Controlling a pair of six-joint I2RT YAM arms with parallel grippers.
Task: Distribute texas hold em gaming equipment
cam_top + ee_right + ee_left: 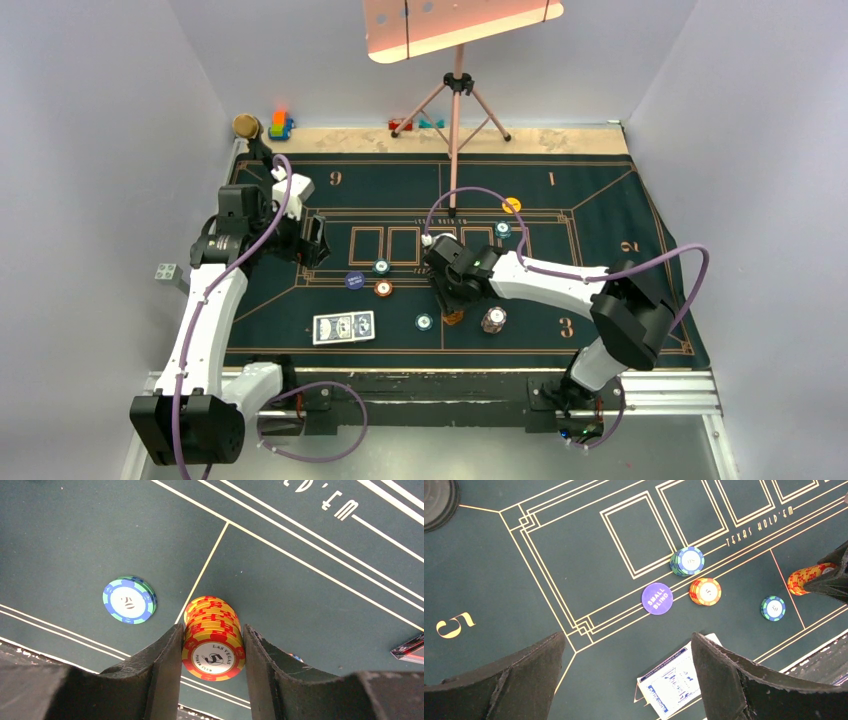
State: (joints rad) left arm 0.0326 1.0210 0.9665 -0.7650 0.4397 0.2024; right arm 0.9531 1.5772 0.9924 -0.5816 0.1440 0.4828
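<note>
From above, we see the left gripper [312, 240] over the left part of the green mat [620, 210], its 2 fingers spread wide and holding nothing. The right gripper [450, 300] is down at the near middle of the mat, on an orange chip stack [455, 317]; we cannot tell from here how tightly. A short teal stack [425, 322] lies just left of that stack and a pinkish-white stack [493, 319] just right of it. The playing cards [343, 327] lie further left, near the mat's near edge. Between the 2 grippers sit a dark blue disc [353, 281], a teal stack [381, 267] and a second orange stack [383, 289]. A yellow disc [512, 205] and a far teal chip [503, 229] lie beyond the right arm.

In the left wrist view, the fingers [519, 680] stand as wide as the picture allows, with mat and part of the playing cards between them. The playing cards [671, 682] lie partly hidden behind the finger on the picture's right. Beyond the fingertips are the dark blue disc [657, 598], marked SMALL BLIND, the teal stack [687, 561], the second orange stack [705, 591] and the short teal stack [773, 608]. At the right edge, the orange chip stack [806, 578] sits against the other arm's dark fingers.

In the right wrist view, the 2 fingers [165, 665] are narrowed to the width of the orange chip stack [214, 640] and touch it on opposite sides. The stack sits right between the fingertips, top chip facing us. The short teal stack [129, 600] lies flat nearby, apart from the fingers, left of a gold line.
</note>
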